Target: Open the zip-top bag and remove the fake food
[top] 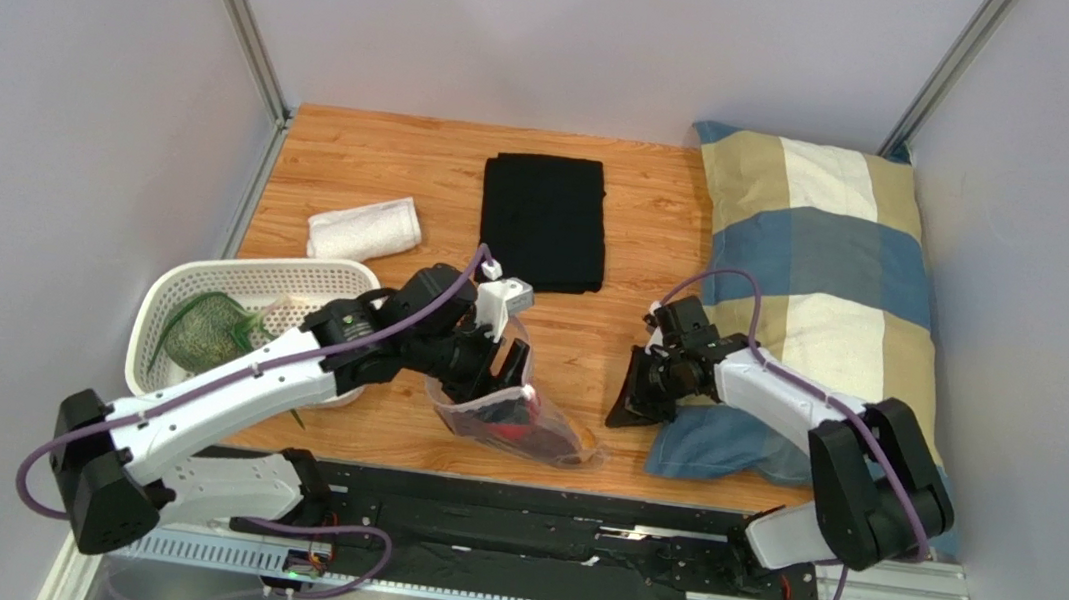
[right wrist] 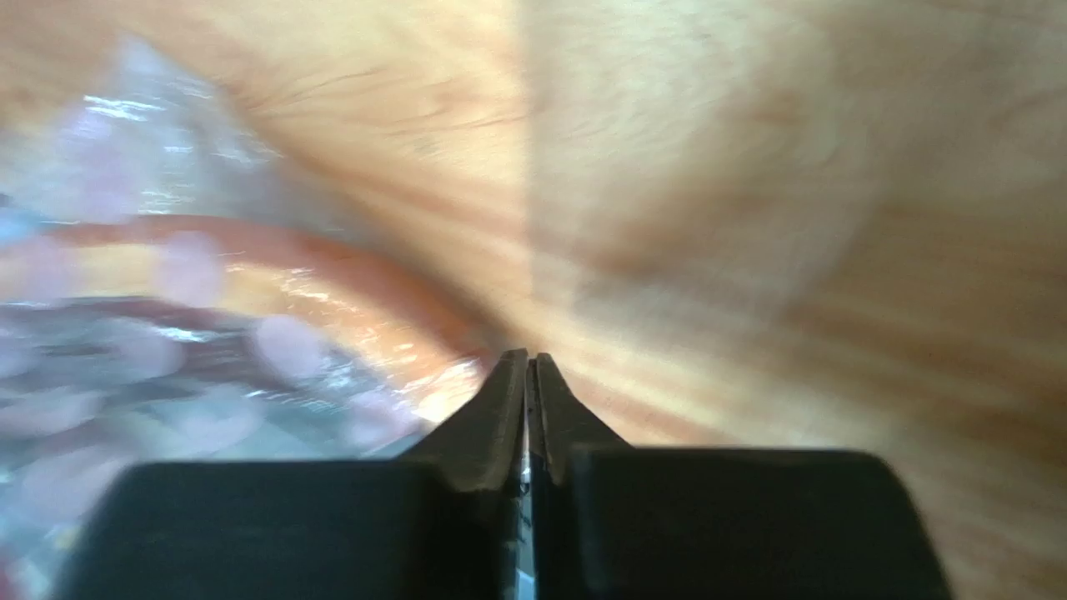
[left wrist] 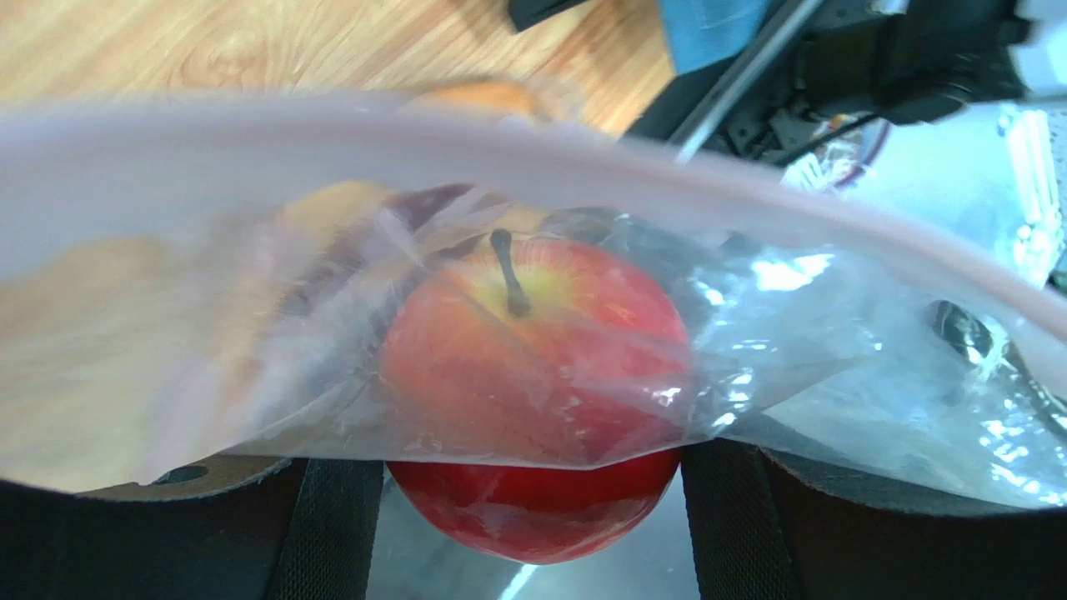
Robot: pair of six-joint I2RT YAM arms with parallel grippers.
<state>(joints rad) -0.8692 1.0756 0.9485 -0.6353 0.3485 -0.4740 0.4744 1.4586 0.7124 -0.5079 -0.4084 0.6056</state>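
The zip-top bag (top: 519,427) lies on the wooden table near the front edge, with something red inside. My left gripper (top: 499,376) is at its mouth. In the left wrist view the fingers (left wrist: 328,525) stand on either side of a red fruit (left wrist: 539,375), closed on it. Clear plastic and the pinkish zip strip (left wrist: 501,144) drape over its upper half. An orange piece (right wrist: 313,281) shows through the bag in the right wrist view. My right gripper (top: 627,406) is shut and empty on the table just right of the bag (right wrist: 150,363). A green leafy bunch (top: 202,330) lies in the basket.
The white perforated basket (top: 257,269) stands at the left under my left arm. A rolled white towel (top: 364,228) and a folded black cloth (top: 545,222) lie at the back. A checked pillow (top: 831,274) fills the right side, touching my right arm.
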